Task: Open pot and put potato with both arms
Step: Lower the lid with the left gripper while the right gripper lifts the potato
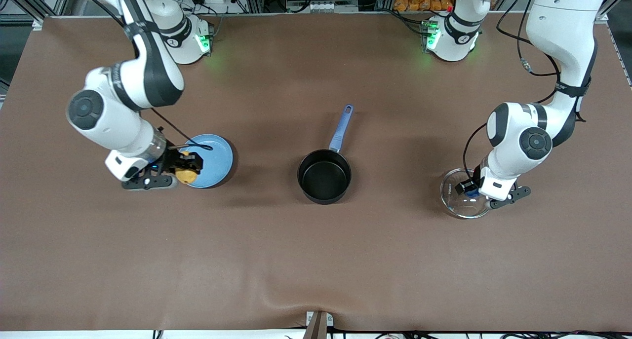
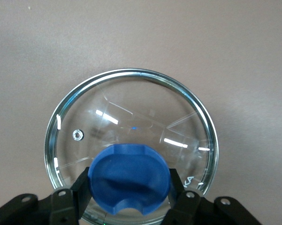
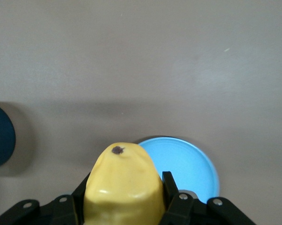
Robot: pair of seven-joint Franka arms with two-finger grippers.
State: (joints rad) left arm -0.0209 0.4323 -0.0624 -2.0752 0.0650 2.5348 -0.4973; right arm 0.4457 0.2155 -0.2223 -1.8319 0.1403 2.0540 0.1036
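The black pot (image 1: 324,176) stands uncovered mid-table, and its blue handle (image 1: 341,129) points toward the robots' bases. My right gripper (image 1: 187,169) is shut on the yellow potato (image 1: 185,175) over the edge of the blue plate (image 1: 217,159). The right wrist view shows the potato (image 3: 123,187) squeezed between the fingers of that gripper (image 3: 124,199). My left gripper (image 1: 472,191) is shut on the blue knob (image 2: 130,178) of the glass lid (image 2: 131,108). The lid (image 1: 456,201) is low at the left arm's end of the table; I cannot tell whether it touches the cloth.
A brown cloth (image 1: 316,260) covers the whole table. The blue plate (image 3: 187,159) lies toward the right arm's end, with nothing else on it. A cable runs from the right wrist across the plate's rim. Clutter sits past the table edge by the bases.
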